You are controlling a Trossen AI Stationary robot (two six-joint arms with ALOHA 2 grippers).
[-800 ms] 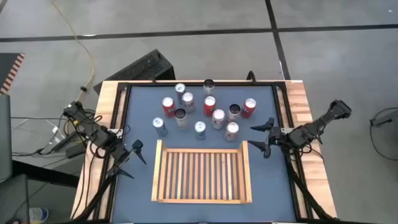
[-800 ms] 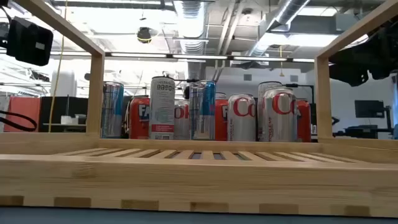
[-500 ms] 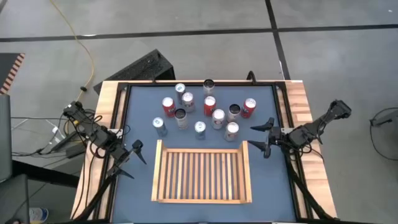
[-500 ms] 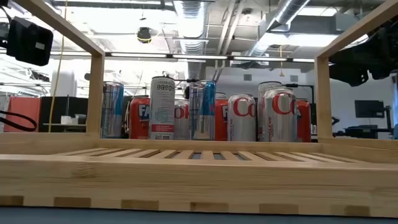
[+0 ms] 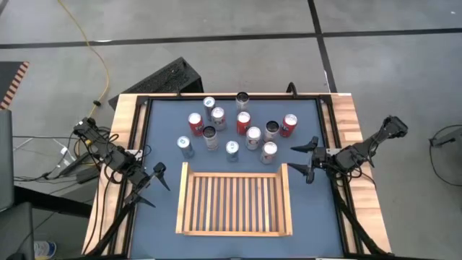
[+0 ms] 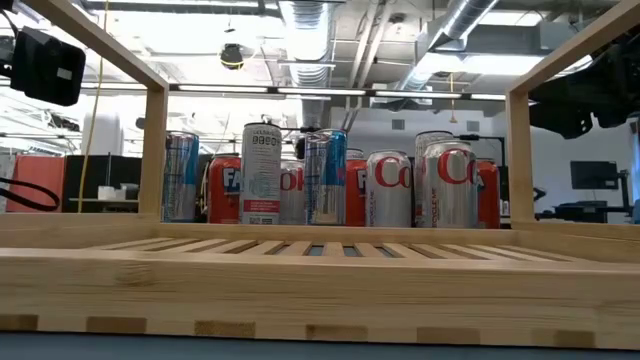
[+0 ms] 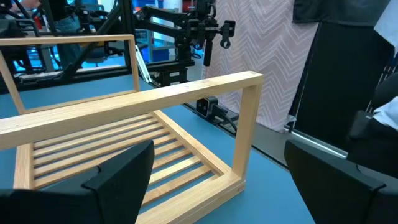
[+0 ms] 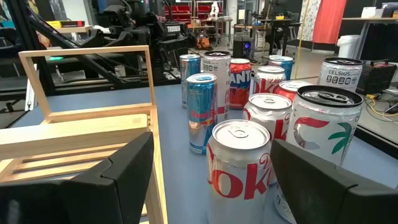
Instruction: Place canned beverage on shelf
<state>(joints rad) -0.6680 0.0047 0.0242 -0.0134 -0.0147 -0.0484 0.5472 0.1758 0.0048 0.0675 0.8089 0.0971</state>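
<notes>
The shelf (image 5: 234,200) lies flat on the near half of the blue tabletop (image 5: 162,123), its slatted bottom bare; no can stands in it. The cans (image 5: 238,128) stand upright in a loose cluster just beyond its far rim, some nearly touching one another. My right gripper (image 5: 306,159) hovers just off the shelf's right far corner, fingers spread wide and holding nothing; the silver cola can (image 8: 241,169) sits directly ahead between them, so I judge it the easiest first pick. My left gripper (image 5: 154,180) waits beside the shelf's left rim, also wide and empty. Open tabletop remains along both sides. The tight cluster leaves little finger clearance between neighbouring cans.
</notes>
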